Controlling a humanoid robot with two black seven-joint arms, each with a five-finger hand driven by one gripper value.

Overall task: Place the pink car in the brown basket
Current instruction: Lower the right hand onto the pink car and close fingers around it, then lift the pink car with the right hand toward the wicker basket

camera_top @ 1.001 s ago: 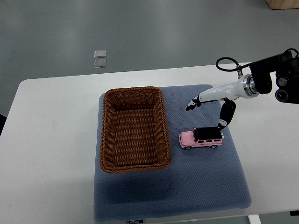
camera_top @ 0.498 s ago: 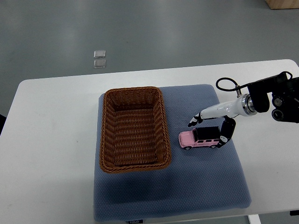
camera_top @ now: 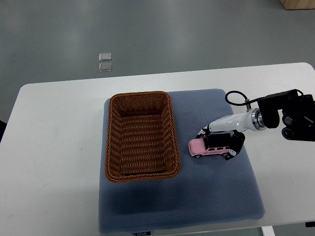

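The brown basket (camera_top: 141,136) sits empty on a blue mat (camera_top: 197,196) over the white table (camera_top: 54,147). At its 3 o'clock, the pink car (camera_top: 209,146) rests on the mat, the right hand (camera_top: 221,140) curled around its roof. Grey floor (camera_top: 147,29) lies beyond.

We see a bright, evenly lit scene under soft overhead light. The white worktop (camera_top: 59,147) shows mild glare and no hard shadows; a faint dark shade falls on the blue mat (camera_top: 147,206) below the basket (camera_top: 141,136). Focus is sharp throughout.
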